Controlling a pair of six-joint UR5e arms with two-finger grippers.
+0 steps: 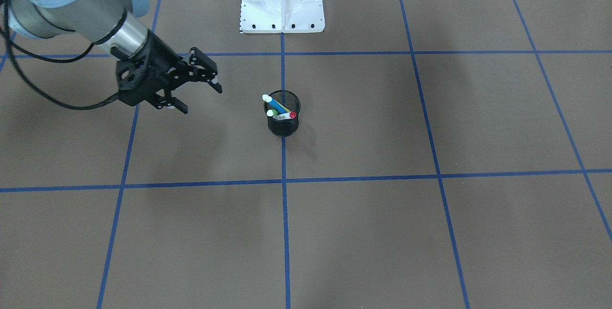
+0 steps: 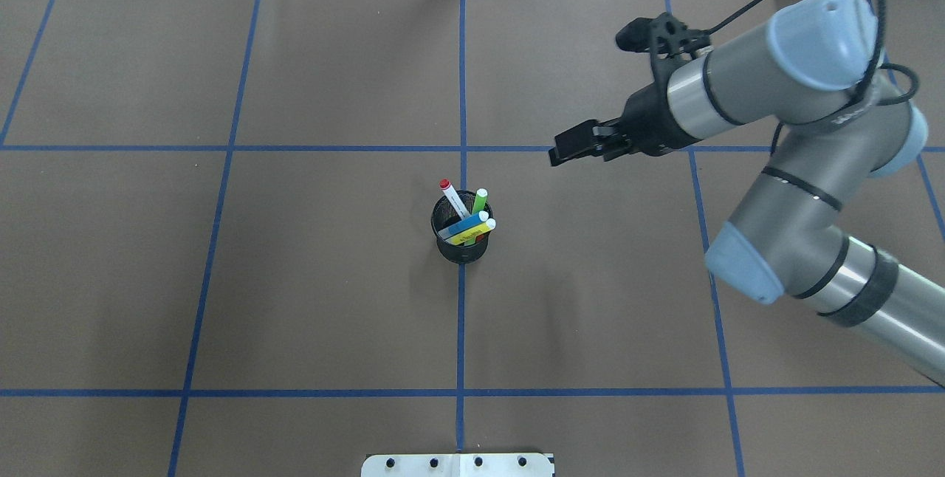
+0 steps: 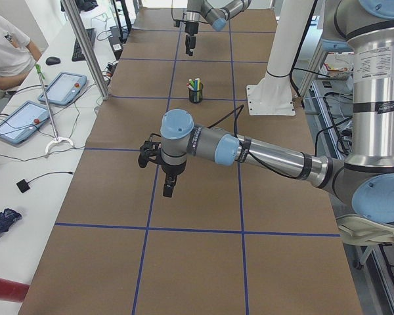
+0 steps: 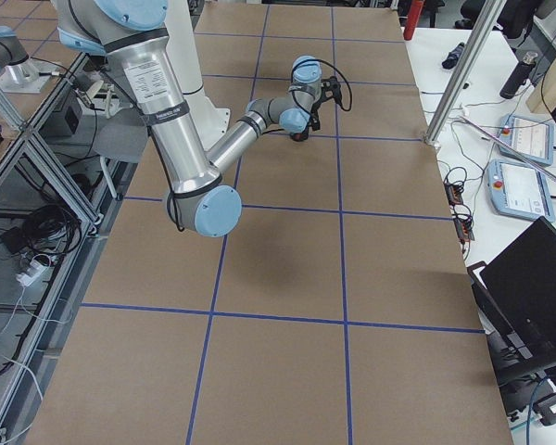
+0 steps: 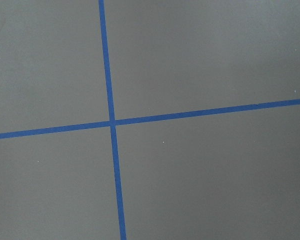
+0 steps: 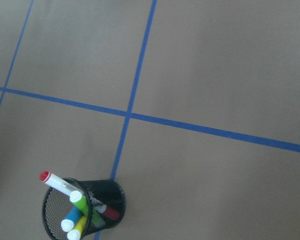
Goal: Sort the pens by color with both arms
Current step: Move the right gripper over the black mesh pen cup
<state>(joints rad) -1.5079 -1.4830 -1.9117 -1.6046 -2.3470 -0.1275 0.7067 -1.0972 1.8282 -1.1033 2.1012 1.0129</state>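
Note:
Four pens stand in a black mesh cup (image 2: 461, 244) at the table's middle: a white one with a red cap (image 2: 452, 196), a green one (image 2: 480, 201), a blue one (image 2: 468, 224) and a yellow one (image 2: 481, 229). My right gripper (image 1: 201, 99) is open and empty, held above the table to the cup's right in the overhead view (image 2: 565, 151), well apart from it. The right wrist view shows the cup (image 6: 107, 197) and pens at its lower left. My left gripper (image 3: 169, 187) shows only in the exterior left view, far from the cup (image 3: 196, 96); I cannot tell whether it is open or closed.
The white base mount (image 1: 282, 3) stands at the robot's edge of the table. Blue tape lines (image 5: 110, 124) grid the brown table. A side desk with tablets (image 3: 26, 118), a seated person (image 3: 6, 46) and a metal post (image 3: 85, 46) are beyond the table.

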